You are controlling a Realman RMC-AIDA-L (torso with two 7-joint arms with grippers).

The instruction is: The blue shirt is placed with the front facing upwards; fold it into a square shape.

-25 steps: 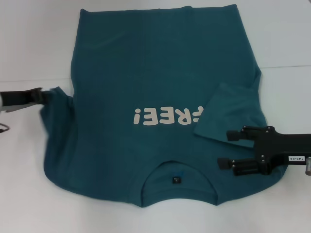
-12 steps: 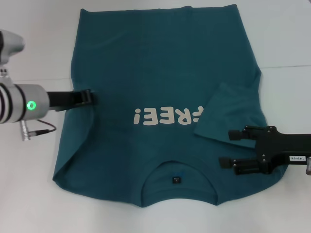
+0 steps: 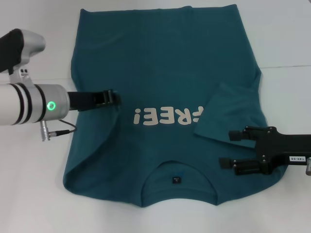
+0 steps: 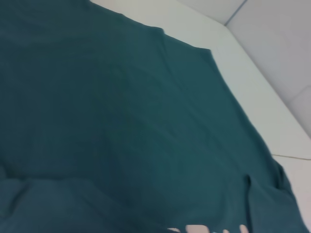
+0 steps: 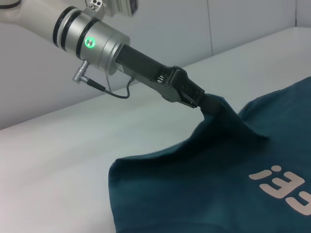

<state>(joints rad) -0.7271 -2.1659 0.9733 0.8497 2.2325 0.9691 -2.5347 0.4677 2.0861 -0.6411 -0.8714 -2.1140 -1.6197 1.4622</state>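
Head view: blue shirt (image 3: 165,87) spread front-up on the white table (image 3: 286,34), collar and neck label (image 3: 176,180) nearest the robot, hem at the far edge, long axis running straight away from the body. "FREE!" lettering (image 3: 167,116) reading upside down across the chest. Left gripper (image 3: 111,98) out over the shirt's left half, just beside the "!" end of the print, pinching a peak of cloth — the left sleeve, by the look of it — lifted toward the centre line. Right sleeve (image 3: 231,114) already lying folded in over the body. Right gripper (image 3: 232,149) held above the right shoulder edge, fingers spread apart, nothing between them, still beside that folded sleeve.

Left wrist view: only broad teal cloth, the far hem corner against the table, a sliver of white print at the edge; own fingers not visible here.

Right wrist view: left gripper (image 5: 197,99) seen side-on, fingers closed on a tented point of fabric, cloth falling away from the tips down to the flat shirt. Lettering (image 5: 284,187) lying farther inward, beyond the tips in the direction of carry.

Deciding relation: centre line just inward of the left fingertips, folded sleeve across on the other side. Probably a short carry inward, then lowering and letting go so both sleeves mirror each other. Left arm clearly the one on the job.
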